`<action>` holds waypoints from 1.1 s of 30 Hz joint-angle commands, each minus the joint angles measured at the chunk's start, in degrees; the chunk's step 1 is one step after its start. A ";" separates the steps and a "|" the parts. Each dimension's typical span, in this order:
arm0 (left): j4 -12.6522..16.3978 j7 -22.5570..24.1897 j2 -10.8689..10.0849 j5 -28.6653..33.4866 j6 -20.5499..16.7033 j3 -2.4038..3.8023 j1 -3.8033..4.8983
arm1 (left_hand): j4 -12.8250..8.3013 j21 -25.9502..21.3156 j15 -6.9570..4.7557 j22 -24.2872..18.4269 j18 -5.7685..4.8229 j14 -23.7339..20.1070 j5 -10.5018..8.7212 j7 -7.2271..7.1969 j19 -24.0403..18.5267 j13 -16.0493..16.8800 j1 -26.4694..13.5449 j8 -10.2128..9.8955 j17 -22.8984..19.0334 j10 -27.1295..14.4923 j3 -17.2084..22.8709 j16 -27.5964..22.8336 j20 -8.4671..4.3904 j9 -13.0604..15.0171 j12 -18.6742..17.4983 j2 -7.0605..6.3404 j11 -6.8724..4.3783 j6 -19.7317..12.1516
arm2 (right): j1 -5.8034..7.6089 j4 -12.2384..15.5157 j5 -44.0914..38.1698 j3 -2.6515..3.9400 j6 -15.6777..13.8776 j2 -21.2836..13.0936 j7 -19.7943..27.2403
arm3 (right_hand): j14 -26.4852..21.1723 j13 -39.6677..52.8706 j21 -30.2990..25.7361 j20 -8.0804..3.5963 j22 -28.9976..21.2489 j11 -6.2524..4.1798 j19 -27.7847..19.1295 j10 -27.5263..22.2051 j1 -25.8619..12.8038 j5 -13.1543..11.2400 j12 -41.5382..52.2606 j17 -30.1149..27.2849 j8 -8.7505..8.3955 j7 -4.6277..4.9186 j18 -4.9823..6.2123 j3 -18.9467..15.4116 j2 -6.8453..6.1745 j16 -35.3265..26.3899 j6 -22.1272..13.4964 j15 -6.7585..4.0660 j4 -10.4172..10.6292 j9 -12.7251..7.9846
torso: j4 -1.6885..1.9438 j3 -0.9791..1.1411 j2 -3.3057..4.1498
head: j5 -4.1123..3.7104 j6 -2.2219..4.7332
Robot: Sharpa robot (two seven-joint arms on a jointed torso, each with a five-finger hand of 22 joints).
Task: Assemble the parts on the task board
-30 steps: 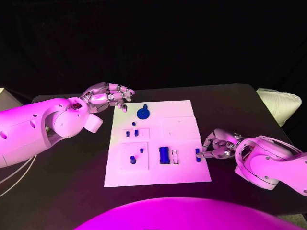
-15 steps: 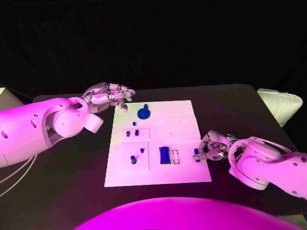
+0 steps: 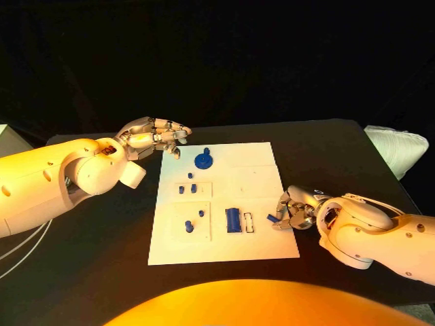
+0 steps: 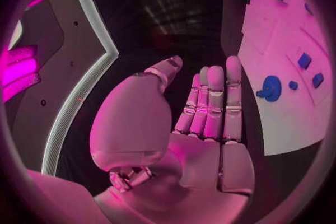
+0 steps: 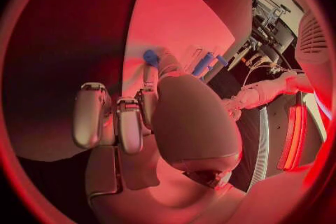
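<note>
Right hand (image 3: 298, 209) pinched a small blue part (image 3: 274, 219) at the task board's (image 3: 259, 248) right edge | left hand (image 3: 155, 134) empty, fingers apart — above board's far-left corner | board mid-surface

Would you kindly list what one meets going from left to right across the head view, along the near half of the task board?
Small blue part in the left square recess → rectangular blue block → small blue piece pinched by the right robot hand.
</note>
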 commanded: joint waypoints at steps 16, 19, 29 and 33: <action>0.22 0.32 -0.10 -0.03 1.05 0.02 0.02 | 0.48 0.13 -0.11 0.07 0.77 -0.31 0.16 -0.02 0.30 -0.08 0.23 0.20 0.07 -0.40 -0.01 0.28 0.04 -0.06 0.33 0.13 0.15 -0.53 | -0.72 1.40 -0.20 -0.66 -1.15 0.03 -1.82 | 5.20 2.21 0.90 -0.65 7.43 -0.48 1.24 0.75 -5.12 13.81 0.15 11.94 0.05 -0.04 -0.68 25.31 -6.02 0.34 0.41 -0.61 -1.04 -4.33 | -0.03 -0.02 -0.05 | 0.14 0.00; 0.22 0.32 -0.05 -0.03 1.06 0.02 0.02 | 0.65 0.10 -0.09 0.08 0.77 -0.38 0.17 -0.02 0.25 -0.10 0.23 0.23 0.10 -0.42 0.01 0.32 0.05 -0.07 0.38 0.23 0.15 -0.55 | -0.33 1.98 2.41 -0.65 -3.06 -0.21 -0.99 | 5.38 2.56 1.67 -0.72 7.91 -0.63 1.50 1.14 -7.05 15.69 0.71 12.63 0.71 -0.15 -0.82 27.32 -6.50 0.78 0.27 -0.67 -1.65 -3.75 | -0.03 -0.07 -0.07 | 0.00 0.00; 0.28 0.28 -0.02 -0.03 1.01 0.01 0.02 | 0.74 0.09 -0.09 0.08 0.77 -0.40 0.17 -0.02 0.23 -0.11 0.19 0.24 0.11 -0.42 0.00 0.33 0.06 -0.08 0.39 0.27 0.16 -0.55 | 0.54 4.11 10.31 -0.62 -7.69 -0.08 1.47 | 5.55 3.20 2.70 -0.80 8.69 -0.73 1.86 1.80 -12.82 12.70 1.60 13.34 1.78 -0.37 -1.03 29.30 -7.04 1.24 -0.19 -0.77 -2.90 -2.73 | 0.07 -0.04 0.02 | 0.23 0.00; 0.32 0.26 -0.01 -0.03 1.04 0.01 0.02 | 0.74 0.09 -0.09 0.08 0.77 -0.40 0.17 -0.02 0.23 -0.11 0.19 0.24 0.11 -0.42 0.00 0.33 0.06 -0.08 0.39 0.27 0.16 -0.55 | 0.61 4.48 12.67 -0.61 -8.93 0.38 2.09 | 5.60 3.54 2.94 -0.82 8.89 -0.74 1.96 2.08 -14.86 11.15 2.12 13.53 1.91 -0.41 -1.08 28.66 -7.00 1.36 -0.05 -0.79 -2.56 -2.66 | 0.03 -0.06 0.01 | 0.24 0.00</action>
